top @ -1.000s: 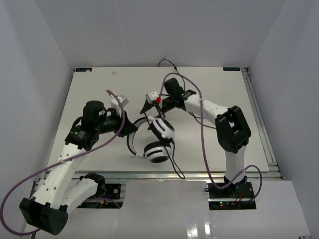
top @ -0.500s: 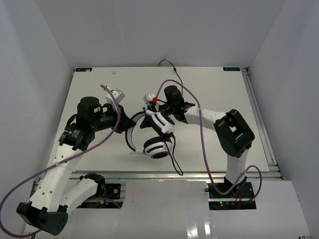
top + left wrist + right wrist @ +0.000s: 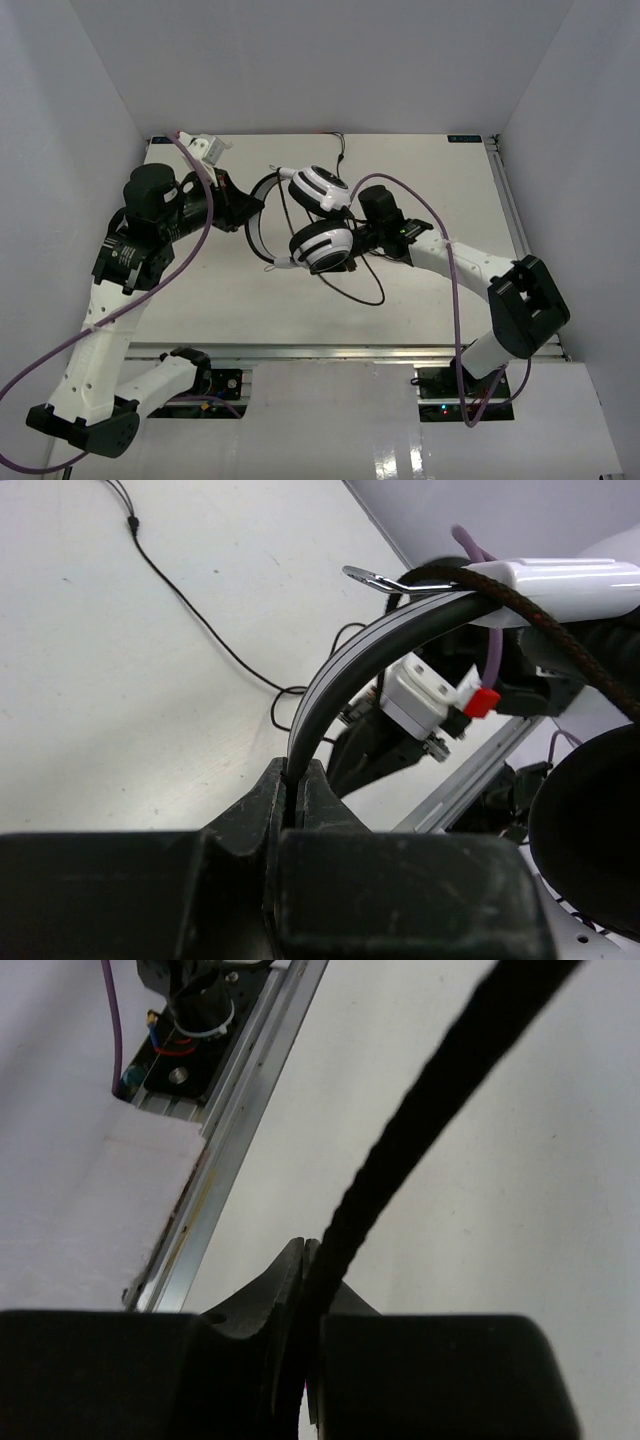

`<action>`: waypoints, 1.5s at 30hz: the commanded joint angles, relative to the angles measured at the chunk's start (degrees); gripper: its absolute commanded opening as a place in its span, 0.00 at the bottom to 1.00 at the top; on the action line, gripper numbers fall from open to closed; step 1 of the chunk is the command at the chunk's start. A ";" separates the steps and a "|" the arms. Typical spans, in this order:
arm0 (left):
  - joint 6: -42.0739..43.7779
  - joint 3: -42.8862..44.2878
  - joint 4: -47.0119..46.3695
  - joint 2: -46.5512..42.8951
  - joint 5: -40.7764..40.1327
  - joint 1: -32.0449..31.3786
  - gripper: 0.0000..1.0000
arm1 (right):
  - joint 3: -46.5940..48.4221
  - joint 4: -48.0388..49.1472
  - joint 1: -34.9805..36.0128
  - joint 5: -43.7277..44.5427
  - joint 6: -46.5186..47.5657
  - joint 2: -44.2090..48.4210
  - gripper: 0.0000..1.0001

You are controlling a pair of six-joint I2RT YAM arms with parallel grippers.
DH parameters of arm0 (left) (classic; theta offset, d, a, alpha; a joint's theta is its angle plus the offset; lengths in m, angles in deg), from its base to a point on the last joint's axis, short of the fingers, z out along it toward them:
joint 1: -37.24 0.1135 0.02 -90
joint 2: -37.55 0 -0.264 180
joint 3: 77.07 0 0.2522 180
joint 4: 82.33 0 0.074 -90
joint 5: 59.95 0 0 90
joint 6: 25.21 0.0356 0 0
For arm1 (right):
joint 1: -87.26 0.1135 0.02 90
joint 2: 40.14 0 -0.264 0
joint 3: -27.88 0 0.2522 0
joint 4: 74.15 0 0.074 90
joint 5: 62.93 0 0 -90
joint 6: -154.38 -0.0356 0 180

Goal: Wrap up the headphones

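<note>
From above, the headphones [image 3: 320,215] hang over the middle of the bench [image 3: 450,180]. They appear lifted off it, one white earcup [image 3: 320,187] above the other in the frame. The left hand [image 3: 243,207] pinches the thin headband [image 3: 258,222] at its outer curve. The right hand [image 3: 352,245] sits just beside the lower earcup, and loose cord [image 3: 362,292] loops below it on the bench, close to the right arm's purple cable [image 3: 455,290].

The left wrist view shows that hand's fingers [image 3: 250,810] together on the headband's edge, with no gap to either side. The band arcs up to the white slider [image 3: 560,580]. A thin stretch of cord trails across the bench behind it.

In the right wrist view, the right hand is clamped on the braided black cord, which runs up and away, taut and straight. The aluminium rail [image 3: 240,1110] lies well below.

Both grips are narrow, and that is the risk. If the right hand pulls the cord around the cups too hard, the band could twist or slide out of the left pinch and the set would drop. The cord could also slip through the shut fingers. The slack loop could catch on the purple cable or under an earcup and spoil the wrap.
</note>
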 commanded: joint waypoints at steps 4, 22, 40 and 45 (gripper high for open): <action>-3.53 3.93 -0.62 0.26 -8.58 -0.01 0.00 | -8.01 -8.19 -3.94 0.18 5.53 10.92 0.08; -0.13 17.15 0.53 8.99 -20.85 0.00 0.00 | -20.55 -10.42 -13.67 3.60 14.51 11.08 0.08; 4.32 23.13 -2.80 17.54 -33.38 0.62 0.00 | -21.58 -35.11 -9.25 9.98 41.98 17.70 0.08; 3.81 23.14 -5.46 20.46 -34.61 2.31 0.00 | -23.08 -32.59 -8.24 15.43 39.18 26.80 0.08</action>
